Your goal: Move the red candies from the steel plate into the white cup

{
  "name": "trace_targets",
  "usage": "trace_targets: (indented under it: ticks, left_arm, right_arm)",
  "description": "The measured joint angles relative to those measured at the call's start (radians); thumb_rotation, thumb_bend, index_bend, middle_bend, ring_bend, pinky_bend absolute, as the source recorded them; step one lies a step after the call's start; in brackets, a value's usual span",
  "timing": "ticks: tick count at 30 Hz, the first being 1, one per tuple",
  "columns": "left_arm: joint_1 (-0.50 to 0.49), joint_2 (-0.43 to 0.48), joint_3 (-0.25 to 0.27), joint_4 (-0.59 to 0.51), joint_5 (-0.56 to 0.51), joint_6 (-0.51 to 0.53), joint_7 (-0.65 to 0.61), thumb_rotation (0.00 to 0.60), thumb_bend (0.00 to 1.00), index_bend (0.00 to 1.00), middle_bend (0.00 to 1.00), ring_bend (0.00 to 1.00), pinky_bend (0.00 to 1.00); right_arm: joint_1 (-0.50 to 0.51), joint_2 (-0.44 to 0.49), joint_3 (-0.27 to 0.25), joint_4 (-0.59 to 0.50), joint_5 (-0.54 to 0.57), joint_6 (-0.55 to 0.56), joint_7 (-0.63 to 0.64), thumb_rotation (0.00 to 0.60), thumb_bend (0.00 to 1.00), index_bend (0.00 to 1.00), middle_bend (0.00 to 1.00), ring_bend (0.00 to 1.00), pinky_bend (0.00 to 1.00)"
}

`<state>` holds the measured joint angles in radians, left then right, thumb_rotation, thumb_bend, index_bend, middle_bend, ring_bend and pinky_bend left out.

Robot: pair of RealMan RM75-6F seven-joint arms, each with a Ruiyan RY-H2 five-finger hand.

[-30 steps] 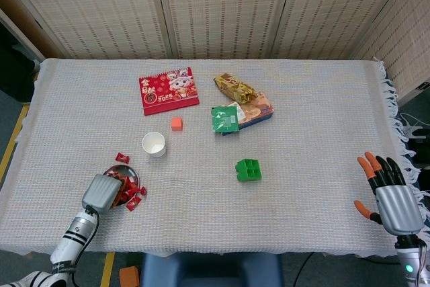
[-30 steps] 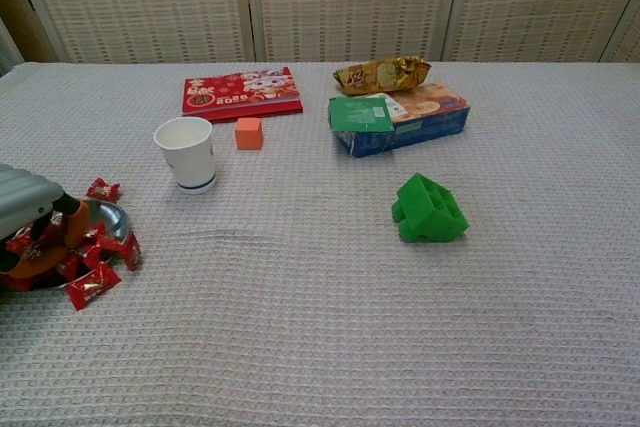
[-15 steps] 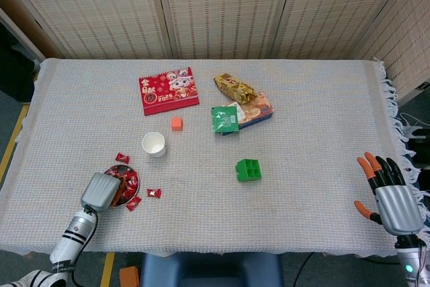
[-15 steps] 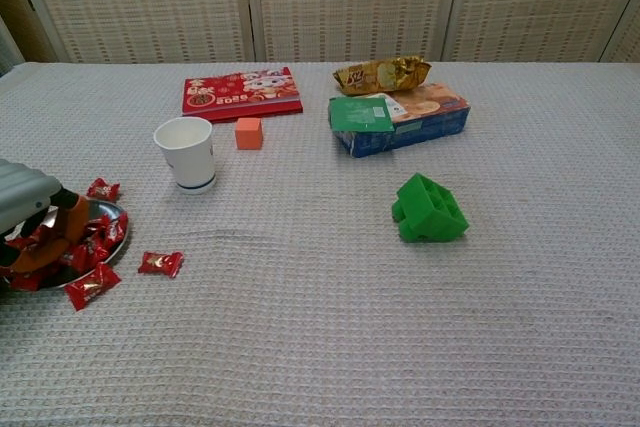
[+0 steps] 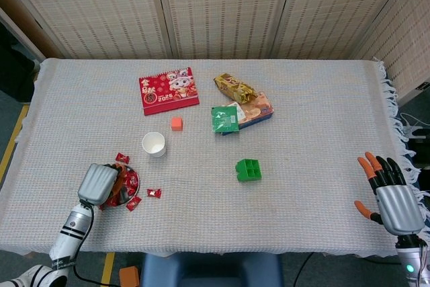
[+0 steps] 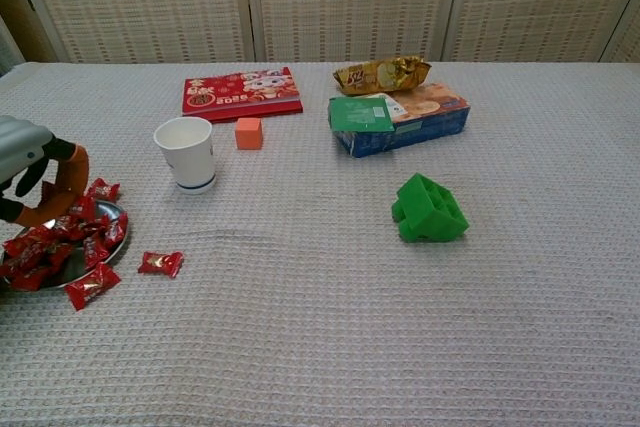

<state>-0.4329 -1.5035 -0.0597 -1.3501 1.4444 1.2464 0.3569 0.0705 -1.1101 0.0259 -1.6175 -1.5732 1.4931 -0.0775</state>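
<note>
Left robot hand (image 6: 35, 172) hovers over the steel plate (image 6: 108, 212) of red candies (image 6: 45, 252), held nearly level; whether it holds a candy is unclear. Right robot hand (image 5: 393, 196) is spread open and empty.

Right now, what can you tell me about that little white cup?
The cup is small, white and looks like paper, with a thin dark band near its base. It stands upright and open-topped on the tablecloth, apparently empty. Nothing touches it: the orange cube sits apart on one side, the candy plate on the other.
</note>
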Motion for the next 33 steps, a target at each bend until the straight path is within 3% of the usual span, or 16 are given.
trace_targets:
  ticks: [4,11,17,33]
  left_arm:
    - [-0.011,0.007,-0.021,-0.007,0.005,0.010,-0.016,0.600,0.74,0.74,0.73,0.67,1.00]
    - [-0.104,0.023,-0.135,-0.042,-0.014,-0.018,-0.048,0.600,0.74,0.74,0.73,0.67,1.00]
    - [-0.179,-0.003,-0.194,-0.026,-0.062,-0.075,-0.042,0.600,0.74,0.74,0.73,0.67,1.00]
    - [-0.296,-0.163,-0.204,0.160,-0.102,-0.144,-0.031,0.600,0.74,0.74,0.73,0.67,1.00]
  right_arm:
    - [-0.001,0.003,0.001,0.001,0.001,0.003,0.006,0.600,0.13,0.00,0.00,0.00,0.00]
    - [-0.001,0.005,0.003,-0.001,0.007,0.001,0.006,0.600,0.13,0.00,0.00,0.00,0.00]
    - [0.000,0.004,0.007,-0.001,0.018,-0.005,0.001,0.600,0.13,0.00,0.00,0.00,0.00]
    - [0.004,0.001,0.015,-0.001,0.049,-0.025,-0.016,0.600,0.13,0.00,0.00,0.00,0.00]
